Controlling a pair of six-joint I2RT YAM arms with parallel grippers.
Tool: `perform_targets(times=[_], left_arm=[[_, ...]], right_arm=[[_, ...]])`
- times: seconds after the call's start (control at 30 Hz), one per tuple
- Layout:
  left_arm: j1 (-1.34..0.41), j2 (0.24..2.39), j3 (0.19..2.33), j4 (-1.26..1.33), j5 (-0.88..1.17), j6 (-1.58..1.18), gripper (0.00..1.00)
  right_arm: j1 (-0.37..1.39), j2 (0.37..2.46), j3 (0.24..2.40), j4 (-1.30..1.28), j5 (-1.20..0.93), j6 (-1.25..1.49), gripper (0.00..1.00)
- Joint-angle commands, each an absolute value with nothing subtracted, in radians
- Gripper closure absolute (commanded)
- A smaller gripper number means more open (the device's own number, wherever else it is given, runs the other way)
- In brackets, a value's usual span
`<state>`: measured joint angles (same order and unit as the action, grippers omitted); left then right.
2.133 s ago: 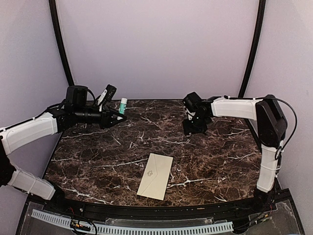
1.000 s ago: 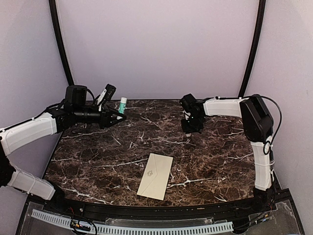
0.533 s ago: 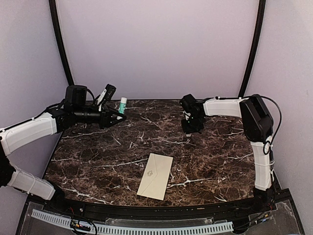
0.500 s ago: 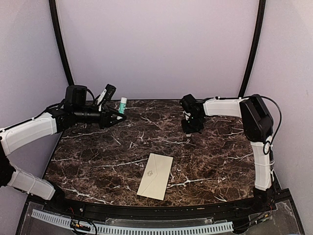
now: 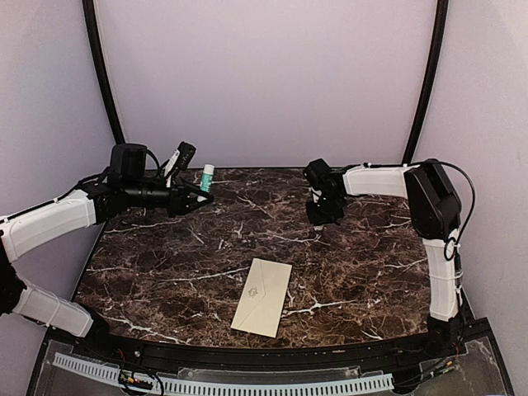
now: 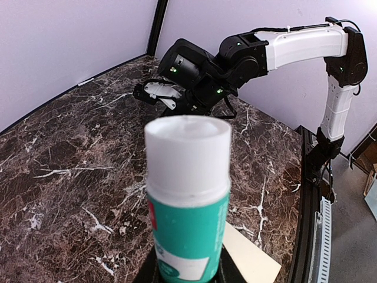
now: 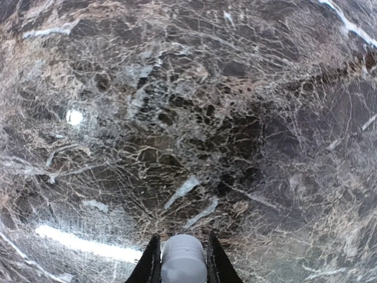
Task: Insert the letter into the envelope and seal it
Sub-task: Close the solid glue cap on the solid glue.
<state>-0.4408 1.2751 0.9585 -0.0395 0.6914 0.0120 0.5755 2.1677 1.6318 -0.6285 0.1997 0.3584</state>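
Marble tabletop (image 5: 165, 247), lilac walls (image 5: 264, 82); left pincer (image 5: 200, 199) grips glue stick (image 5: 207, 176), right pincer (image 5: 323, 218) pale cap (image 7: 183, 259).

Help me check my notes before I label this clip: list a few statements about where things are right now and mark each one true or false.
1. The left pincer holds a teal glue stick upright. True.
2. The envelope lies at the far edge of the table, against the back wall. False: it lies flat near the front edge, roughly midway between the two arms.
3. The right pincer is empty. False: its fingers are closed on a small pale cap.
4. The right pincer is over bare marble, well apart from the envelope. True.
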Motion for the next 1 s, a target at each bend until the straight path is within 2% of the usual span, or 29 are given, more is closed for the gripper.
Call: perform_targets(times=[0.0, 0.13, 0.33, 0.5, 0.77, 0.97], left_arm=[[-0.434, 1.265, 0.961, -0.041, 0.709, 0.017, 0.94], [-0.435, 1.273, 0.958, -0.037, 0.719, 0.019, 0.94], [-0.436, 1.278, 0.949, -0.023, 0.773, 0.022, 0.97], [-0.470, 1.271, 0.938, -0.014, 0.800, 0.041, 0.98], [-0.658, 1.314, 0.957, -0.105, 0.692, 0.133, 0.99], [-0.730, 1.333, 0.950, -0.104, 0.668, 0.148, 1.00]], right_arm=[[0.573, 2.177, 1.625, -0.629, 0.211, 0.361, 0.85], [0.574, 2.135, 1.634, -0.647, 0.196, 0.356, 0.87], [0.574, 1.959, 1.628, -0.686, 0.097, 0.324, 0.88], [0.574, 1.790, 1.577, -0.672, -0.154, 0.308, 0.89], [0.597, 1.628, 1.537, -0.611, -0.604, 0.365, 0.90], [0.670, 1.600, 1.508, -0.512, -0.726, 0.430, 0.90]])
